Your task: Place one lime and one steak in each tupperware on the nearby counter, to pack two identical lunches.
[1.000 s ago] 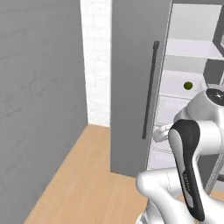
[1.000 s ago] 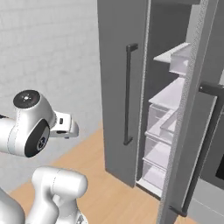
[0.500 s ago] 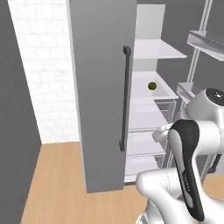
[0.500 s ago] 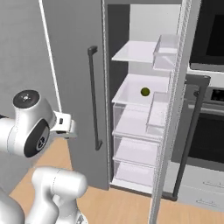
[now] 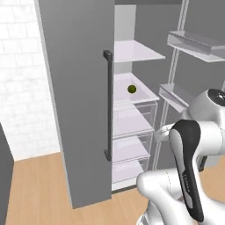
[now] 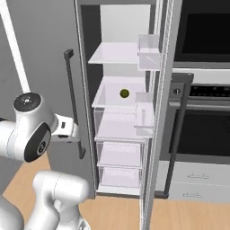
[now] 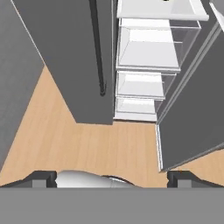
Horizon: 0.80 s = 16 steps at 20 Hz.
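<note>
One lime [image 5: 131, 89] sits alone on a middle fridge shelf [image 5: 140, 93], at about 12 o'clock from the arm (the door [image 5: 79, 101] stands open). Gripper [image 7: 112, 177] has its jaws spread wide, holding nothing, over wooden floor [image 7: 87, 144].

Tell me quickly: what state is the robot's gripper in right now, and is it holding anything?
Gripper: open, jaws wide apart, holding nothing.
</note>
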Available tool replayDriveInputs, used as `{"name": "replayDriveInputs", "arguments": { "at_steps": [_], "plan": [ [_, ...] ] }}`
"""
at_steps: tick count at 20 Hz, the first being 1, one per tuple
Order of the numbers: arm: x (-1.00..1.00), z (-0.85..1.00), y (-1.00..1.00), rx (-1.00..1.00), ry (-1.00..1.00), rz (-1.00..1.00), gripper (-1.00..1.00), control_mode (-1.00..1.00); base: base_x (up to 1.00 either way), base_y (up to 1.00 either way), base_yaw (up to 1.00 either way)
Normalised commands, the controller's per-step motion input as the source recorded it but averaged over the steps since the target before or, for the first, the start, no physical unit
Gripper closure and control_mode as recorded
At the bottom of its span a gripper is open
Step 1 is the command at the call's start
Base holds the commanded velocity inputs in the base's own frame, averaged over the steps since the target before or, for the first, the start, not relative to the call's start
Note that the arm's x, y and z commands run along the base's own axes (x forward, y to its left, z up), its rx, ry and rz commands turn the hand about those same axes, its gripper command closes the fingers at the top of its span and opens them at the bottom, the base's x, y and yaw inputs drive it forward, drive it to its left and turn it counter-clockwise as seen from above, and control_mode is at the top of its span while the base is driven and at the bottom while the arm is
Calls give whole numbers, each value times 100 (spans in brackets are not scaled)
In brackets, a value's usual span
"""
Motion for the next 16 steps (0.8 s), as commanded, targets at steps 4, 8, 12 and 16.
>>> {"name": "replayDriveInputs", "arguments": {
  "at_steps": [4,8,12,16],
  "plan": [
    [0,0,0,0,0,0,-100,100,71,0,-9],
    [0,0,0,0,0,0,-100,100,76,-9,0],
    [0,0,0,0,0,0,-100,100,47,-32,0],
    [0,0,0,0,0,0,-100,100,25,-46,0]
  ]
}}
